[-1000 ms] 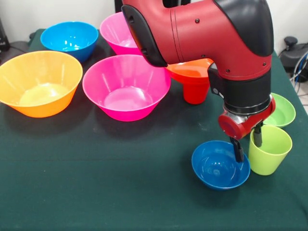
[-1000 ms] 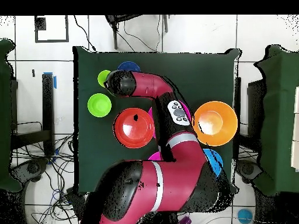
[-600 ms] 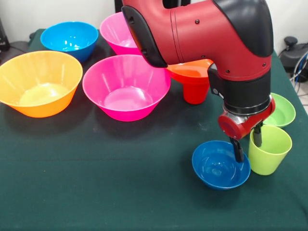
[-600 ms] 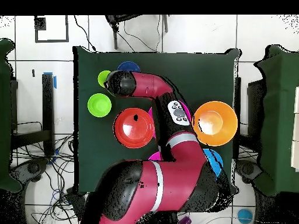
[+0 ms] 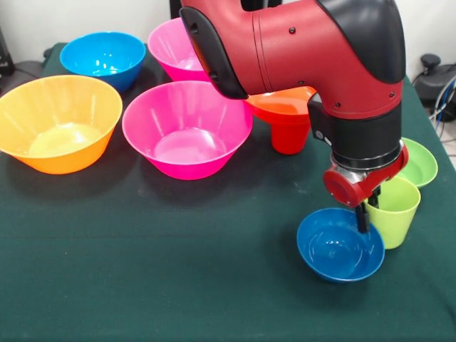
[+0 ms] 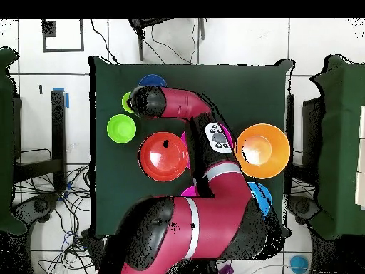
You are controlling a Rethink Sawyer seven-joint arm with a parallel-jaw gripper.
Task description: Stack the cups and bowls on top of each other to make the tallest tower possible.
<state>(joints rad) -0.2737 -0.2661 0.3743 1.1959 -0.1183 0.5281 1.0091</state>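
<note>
Jaws of the Sawyer gripper [image 5: 366, 209] pinch the rim of a small blue bowl [image 5: 340, 244], one black finger inside the wall and one outside, clenched on its far edge. That glossy round bowl still sits on the green cloth of the counter [image 5: 142, 271], presumably bound for a stack. Just behind it stands the smooth lime-green cup [image 5: 394, 210], close enough to overlap from the front, with a small green bowl [image 5: 417, 162] beyond. Further off, a wide red-orange bowl [image 5: 285, 102] sits atop a red cup [image 5: 290, 134], the tower's start. Two pink bowls [image 5: 187, 127], a yellow-orange bowl [image 5: 58, 121] and a mid-sized blue bowl [image 5: 103, 57] wait unstacked.
</note>
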